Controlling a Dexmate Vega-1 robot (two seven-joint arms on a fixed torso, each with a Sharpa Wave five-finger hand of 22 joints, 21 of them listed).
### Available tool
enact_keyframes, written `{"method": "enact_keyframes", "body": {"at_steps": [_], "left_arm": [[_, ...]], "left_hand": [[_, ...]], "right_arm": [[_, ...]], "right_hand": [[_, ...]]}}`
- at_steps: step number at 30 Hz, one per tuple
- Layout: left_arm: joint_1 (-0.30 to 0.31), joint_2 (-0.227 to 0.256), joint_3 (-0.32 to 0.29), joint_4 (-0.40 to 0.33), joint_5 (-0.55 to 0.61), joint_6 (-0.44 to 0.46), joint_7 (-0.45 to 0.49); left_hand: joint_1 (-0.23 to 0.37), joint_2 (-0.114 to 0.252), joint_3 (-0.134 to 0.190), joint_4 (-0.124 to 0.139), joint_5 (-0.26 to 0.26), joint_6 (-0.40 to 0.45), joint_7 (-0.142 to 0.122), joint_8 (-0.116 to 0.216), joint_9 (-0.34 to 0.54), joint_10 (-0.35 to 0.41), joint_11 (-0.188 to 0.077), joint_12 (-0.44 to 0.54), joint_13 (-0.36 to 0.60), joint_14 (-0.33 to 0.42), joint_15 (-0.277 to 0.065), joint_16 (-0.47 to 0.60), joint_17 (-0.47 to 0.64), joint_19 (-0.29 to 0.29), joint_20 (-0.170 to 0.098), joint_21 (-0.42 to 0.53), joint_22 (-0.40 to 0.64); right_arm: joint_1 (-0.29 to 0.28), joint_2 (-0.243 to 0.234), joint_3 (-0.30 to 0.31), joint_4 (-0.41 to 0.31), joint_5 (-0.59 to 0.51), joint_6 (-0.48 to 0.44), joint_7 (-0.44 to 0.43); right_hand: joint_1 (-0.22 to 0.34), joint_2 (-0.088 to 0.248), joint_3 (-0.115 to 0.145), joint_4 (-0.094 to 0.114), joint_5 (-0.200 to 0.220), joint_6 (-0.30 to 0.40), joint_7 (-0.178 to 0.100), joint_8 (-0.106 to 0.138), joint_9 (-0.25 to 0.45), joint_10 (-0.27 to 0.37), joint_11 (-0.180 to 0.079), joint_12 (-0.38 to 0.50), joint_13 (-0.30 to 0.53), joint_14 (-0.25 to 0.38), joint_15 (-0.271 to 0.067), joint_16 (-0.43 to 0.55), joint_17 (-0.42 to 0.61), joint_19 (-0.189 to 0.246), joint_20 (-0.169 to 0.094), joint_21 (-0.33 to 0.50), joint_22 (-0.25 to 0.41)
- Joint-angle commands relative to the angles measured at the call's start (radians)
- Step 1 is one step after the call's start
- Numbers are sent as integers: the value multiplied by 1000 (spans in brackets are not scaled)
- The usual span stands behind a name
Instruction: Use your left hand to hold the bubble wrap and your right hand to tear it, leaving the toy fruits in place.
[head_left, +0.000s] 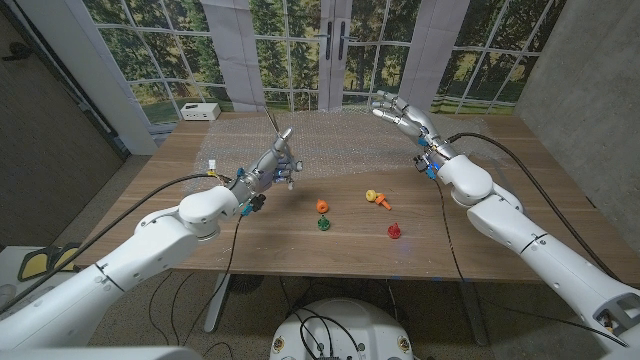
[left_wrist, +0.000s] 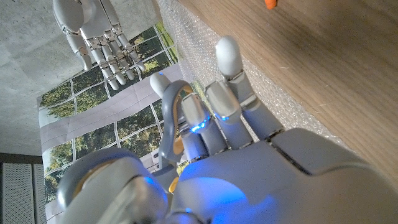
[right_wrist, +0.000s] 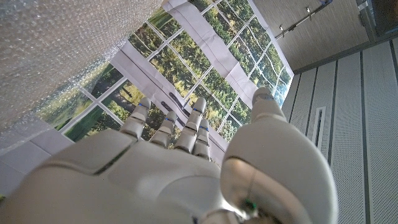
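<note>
Left hand (head_left: 277, 160): fingers closed, raised beside bubble wrap (head_left: 330, 135), gripping a thin tool. Right hand (head_left: 403, 115): fingers loosely extended, empty, above wrap's far edge.

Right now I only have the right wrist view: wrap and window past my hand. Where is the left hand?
Observer: The left hand is at the near left edge of the clear bubble wrap sheet, fingers closed, gripping a thin tool.
Operator: Is the right hand over the wrap?
Observer: The right hand hovers raised by the sheet's far right corner, fingers extended, holding nothing.
Operator: Where are the fruits?
Observer: They are off the wrap, on bare wooden table nearer the robot: small orange toy fruit, green toy fruit, yellow-orange toy fruit, red toy fruit.
</note>
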Motion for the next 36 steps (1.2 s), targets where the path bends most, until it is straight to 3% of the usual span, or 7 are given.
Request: {"method": "enact_keyframes", "body": {"at_steps": [1, 16, 22, 30, 36], "left_arm": [[40, 33, -28, -23, -15, 5, 4], [57, 47, -43, -36, -24, 11, 8], [62, 38, -39, -37, -23, 3, 12], [49, 38, -32, -28, -19, 2, 1], [37, 31, -22, -19, -17, 1, -7]], "left_hand": [[-15, -2, -3, -10, 10, -1, 0, 438, 254, 7, 2, 4, 2, 6, -1, 3, 2, 8, -2, 4, -1], [-20, 1, -2, -19, 16, 3, 4, 421, 220, 6, 2, 4, 2, 5, -1, 3, 1, 7, -2, 8, -2], [-18, 2, -1, -22, 18, -2, 0, 432, 240, 9, 1, 4, 2, 7, -1, 3, 1, 6, -3, 13, 3], [-13, 4, 0, -27, 21, 2, 0, 422, 221, 11, 1, 4, 2, 9, -1, 3, 1, 7, -3, 14, 1], [-14, 4, 0, -28, 22, 2, 2, 423, 223, 11, 2, 4, 2, 9, -1, 2, 1, 8, -4, 15, -1]], "right_arm": [[0, -13, -10, -24, -67, -27, -33], [23, -17, -43, -30, -193, -49, -74], [33, -29, -64, -52, -342, -86, -142], [57, -38, -98, -58, -502, -120, -194], [77, -47, -120, -68, -575, -157, -189]], "right_hand": [[20, 3, 4, -9, -1, 13, 1, 7, 1, 14, -7, -6, 1, 13, -31, 8, 1, 5, 2, 6, 3], [76, 19, 29, -24, 3, 26, -12, 8, 0, 44, -23, -14, 1, 27, -47, 11, -2, 22, 0, 8, 3], [90, 21, 34, -26, 3, 23, -14, 6, 0, 47, -27, -19, 1, 31, -54, 12, -2, 34, -3, 11, 3], [102, 22, 37, -24, 2, 21, -15, 3, 1, 61, -27, -21, 2, 34, -55, 13, -3, 41, -7, 10, 3], [107, 22, 39, -23, 1, 18, -14, 1, 1, 76, -31, -19, 3, 38, -59, 14, -3, 44, -6, 9, 2]]}}
